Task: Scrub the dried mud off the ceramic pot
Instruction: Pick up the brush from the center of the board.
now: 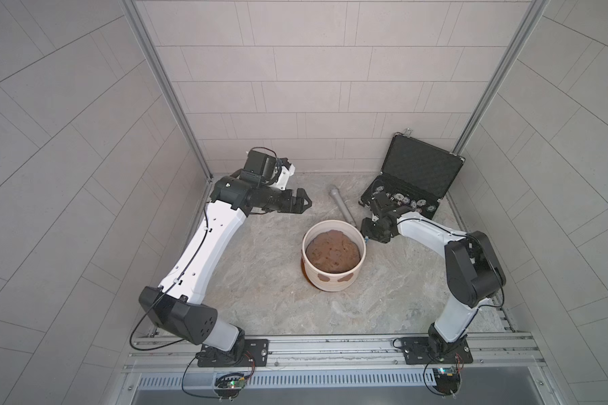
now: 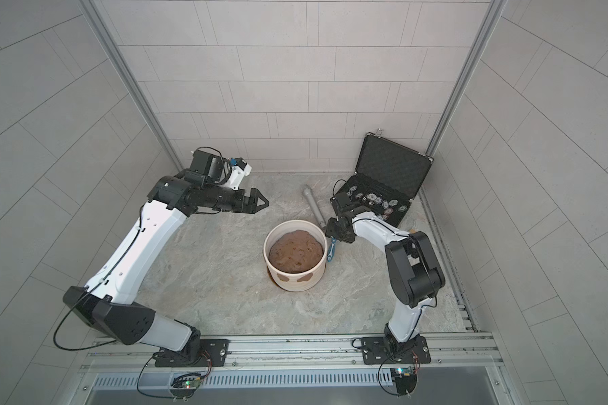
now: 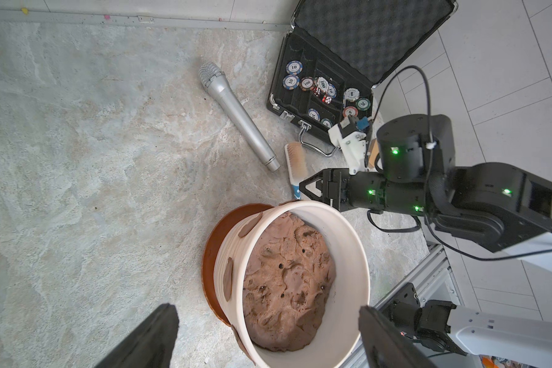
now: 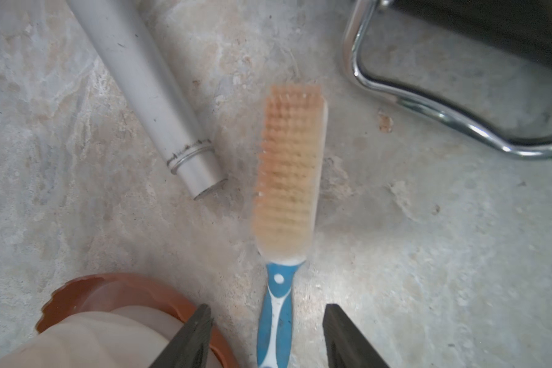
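**Ceramic pot** (image 1: 334, 285) upright on its brown saucer (image 3: 214, 242) near the centre of the tabletop (image 1: 260, 273), filled with a lumpy soil mound (image 3: 287, 280). Dried mud (image 3: 227, 278) sits in flat reddish-brown patches on the pot's outer wall. Right gripper (image 4: 267, 307) low beside the pot, jaws parted to either side of the blue handle of a scrub brush (image 4: 287, 178) lying flat on the tabletop, a gap showing on each side. Left gripper (image 1: 306, 202) raised, well apart from the pot, jaws spread wide and empty. Silver microphone (image 3: 239, 118) lies just beside the brush, near an open black case (image 3: 364, 41) holding poker chips (image 3: 322, 84)
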### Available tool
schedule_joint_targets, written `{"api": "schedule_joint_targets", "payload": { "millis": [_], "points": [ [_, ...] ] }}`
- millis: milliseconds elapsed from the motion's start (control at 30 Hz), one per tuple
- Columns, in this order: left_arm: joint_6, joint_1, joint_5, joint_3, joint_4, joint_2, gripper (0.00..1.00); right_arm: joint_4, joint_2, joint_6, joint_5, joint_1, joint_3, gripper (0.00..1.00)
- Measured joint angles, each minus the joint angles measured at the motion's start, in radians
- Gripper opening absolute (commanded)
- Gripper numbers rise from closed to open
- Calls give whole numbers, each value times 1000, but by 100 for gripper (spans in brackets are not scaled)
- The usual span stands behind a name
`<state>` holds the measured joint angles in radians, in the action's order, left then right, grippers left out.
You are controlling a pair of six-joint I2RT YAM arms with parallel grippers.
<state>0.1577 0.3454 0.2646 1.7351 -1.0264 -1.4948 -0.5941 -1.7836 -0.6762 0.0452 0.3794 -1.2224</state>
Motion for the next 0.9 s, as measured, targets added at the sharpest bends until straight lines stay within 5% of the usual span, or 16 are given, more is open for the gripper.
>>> {"api": "schedule_joint_targets", "payload": {
  "millis": [367,567,900],
  "points": [
    [0,-22,2,-14,14,5,90,-7,-157,21,-34,4,-77,40],
    [0,-31,5,-16,16,11,90,-14,-174,40,-52,6,-101,13],
    [5,-40,28,-20,17,15,90,-37,-126,109,-54,8,-81,10]
  ]
}}
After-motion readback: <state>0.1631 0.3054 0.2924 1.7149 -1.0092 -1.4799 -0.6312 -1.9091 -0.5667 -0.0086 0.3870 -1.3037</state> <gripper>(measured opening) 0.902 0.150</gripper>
